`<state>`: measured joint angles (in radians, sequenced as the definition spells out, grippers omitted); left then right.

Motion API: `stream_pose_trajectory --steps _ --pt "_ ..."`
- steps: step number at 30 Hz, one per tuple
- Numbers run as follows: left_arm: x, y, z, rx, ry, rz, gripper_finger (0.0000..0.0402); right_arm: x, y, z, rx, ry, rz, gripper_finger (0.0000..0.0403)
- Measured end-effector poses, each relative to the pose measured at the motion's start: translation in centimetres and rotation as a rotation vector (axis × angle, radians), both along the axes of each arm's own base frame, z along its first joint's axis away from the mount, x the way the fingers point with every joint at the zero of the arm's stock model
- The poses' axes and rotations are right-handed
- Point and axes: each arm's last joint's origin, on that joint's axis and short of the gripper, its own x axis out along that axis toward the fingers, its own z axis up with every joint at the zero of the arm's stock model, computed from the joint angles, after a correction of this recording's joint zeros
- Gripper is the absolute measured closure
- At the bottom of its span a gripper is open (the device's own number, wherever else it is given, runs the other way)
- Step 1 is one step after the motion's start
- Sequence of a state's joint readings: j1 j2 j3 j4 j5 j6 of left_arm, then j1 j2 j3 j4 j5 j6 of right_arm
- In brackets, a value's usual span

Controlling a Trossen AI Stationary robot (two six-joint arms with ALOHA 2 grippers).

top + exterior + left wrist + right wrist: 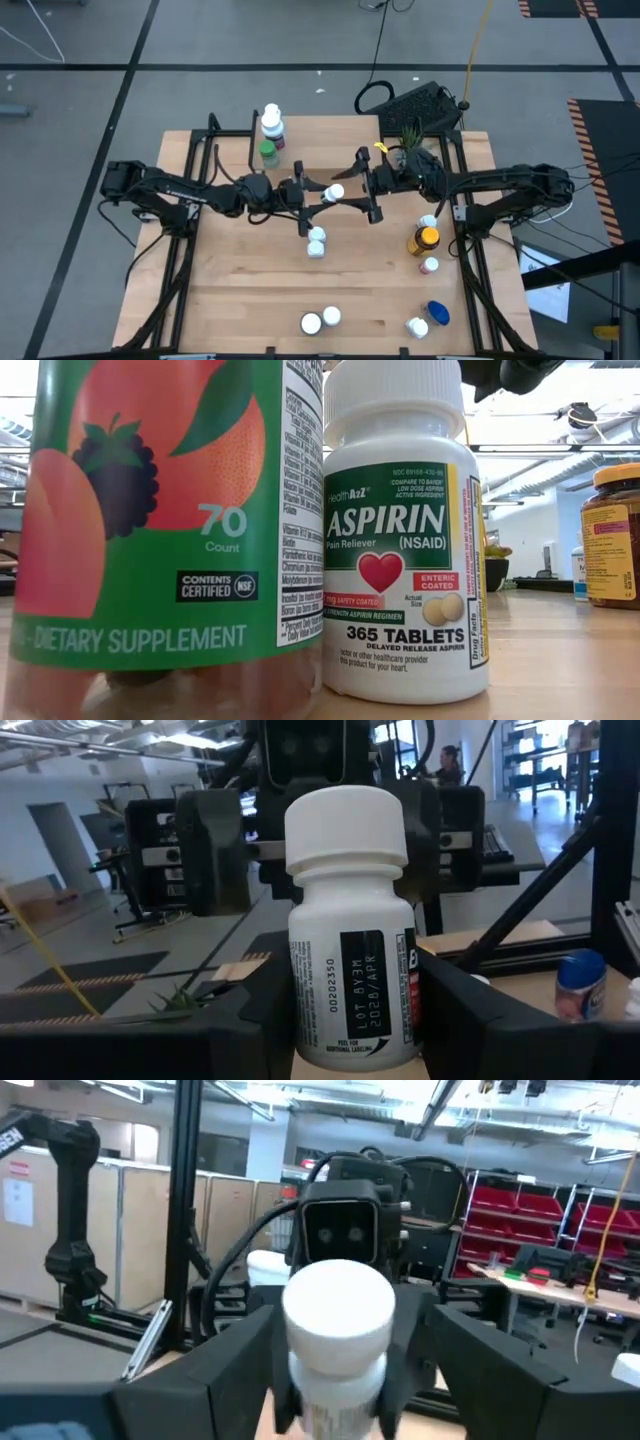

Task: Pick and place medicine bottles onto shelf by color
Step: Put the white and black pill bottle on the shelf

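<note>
Grey workshop floor with black tape lines surrounds the light-wood table point(250, 290), where both arms meet over its middle. Between them hangs a white bottle point(336, 192), held roughly upright above the table, which reads as a handover from one arm to the other. The left gripper point(312, 193) pinches the bottle by its lower body: in the left wrist view its fingers point(250, 1020) press against both sides of the white bottle point(352, 920), cap pointing up. The right gripper point(362, 190) faces it, with its fingers point(490, 1360) spread on either side of the cap, seemingly apart from it, though the right wrist view is too close for me to be sure whether they touch. Passing it across makes sense if the bottle's place lies on the right arm's side.

Other bottles wait around the table: a white and green pair point(270, 135) at the far side, two white ones point(316, 243) just below the grippers, an amber bottle point(424, 240) to the right, and more white and blue ones along the near edge. A potted plant point(412, 140) stands behind the right arm.
</note>
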<state>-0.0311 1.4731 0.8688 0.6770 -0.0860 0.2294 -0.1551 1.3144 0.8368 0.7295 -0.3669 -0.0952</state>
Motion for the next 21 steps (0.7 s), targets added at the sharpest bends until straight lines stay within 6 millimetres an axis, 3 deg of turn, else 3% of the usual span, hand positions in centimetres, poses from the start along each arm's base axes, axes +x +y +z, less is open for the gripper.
stream_pose_trajectory --steps 12,15,21 --pt "0.0 0.0 -0.1 -0.008 0.015 0.01 0.0242 0.0 0.0 0.1 0.011 0.011 0.01 0.0249" --pt "0.0 0.2 -0.2 -0.035 0.014 0.071 0.0206 0.3 -0.1 0.4 0.008 0.041 -0.001 0.0269" --pt "-0.6 0.2 -0.3 0.043 0.09 0.267 0.0112 0.8 -1.1 2.6 0.006 0.098 -0.055 0.026"
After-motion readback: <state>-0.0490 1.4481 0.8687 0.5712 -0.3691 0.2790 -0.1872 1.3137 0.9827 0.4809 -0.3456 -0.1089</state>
